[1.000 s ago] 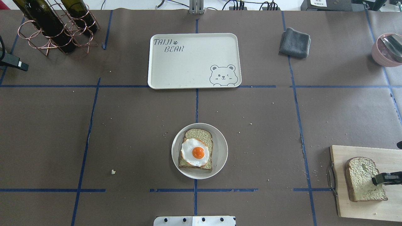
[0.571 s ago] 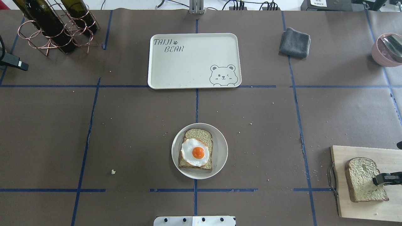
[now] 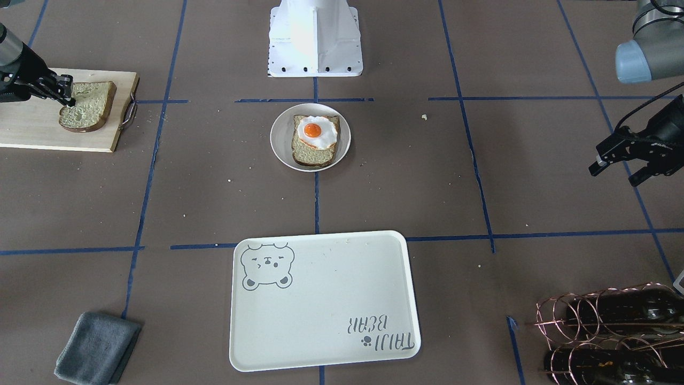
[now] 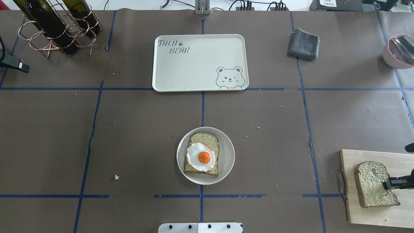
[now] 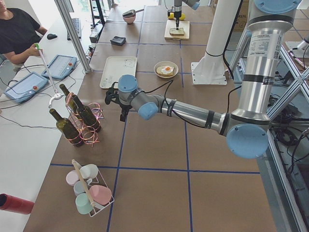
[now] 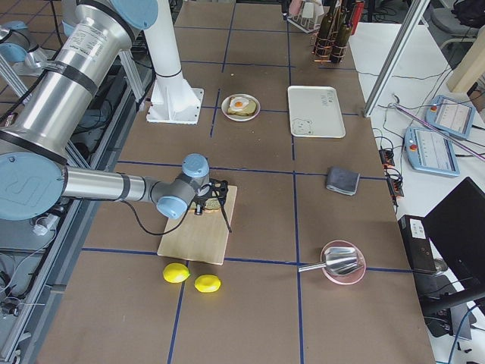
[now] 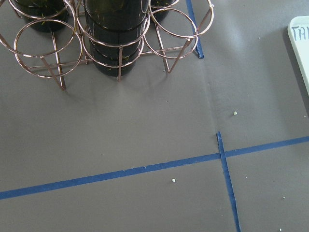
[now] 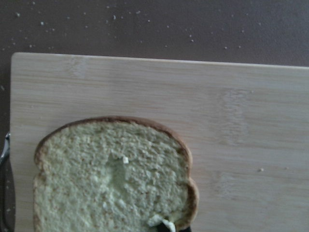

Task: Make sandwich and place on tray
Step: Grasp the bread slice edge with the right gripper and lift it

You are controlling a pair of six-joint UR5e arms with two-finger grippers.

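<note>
One bread slice point(image 4: 207, 139) lies on a round off-white plate point(image 4: 228, 158) with the fried egg point(image 4: 203, 157) on top. The second bread slice point(image 4: 372, 184) lies on the wooden cutting board point(image 4: 397, 158) at the right. My right gripper point(image 4: 386, 185) is shut on this slice's right edge; it shows in the front view too point(image 3: 68, 100). The wrist view shows the slice point(image 8: 111, 179) close up, with a fingertip at the lower edge. The cream bear tray point(image 4: 200, 64) is bare at the far centre. My left gripper point(image 3: 617, 174) is open and empty near the wine rack.
A copper wine rack with bottles point(image 4: 55, 29) stands far left. A grey cloth point(image 4: 303, 43) lies right of the tray. A pink bowl with a spoon point(image 4: 399, 51) is far right. Two lemons point(image 6: 193, 278) lie beside the board. A rack of cups point(image 5: 89, 188) stands at the left end.
The right gripper has stayed at the slice's edge and drawn back slightly to the right; the slice has barely shifted on the board. The left arm has barely moved.
</note>
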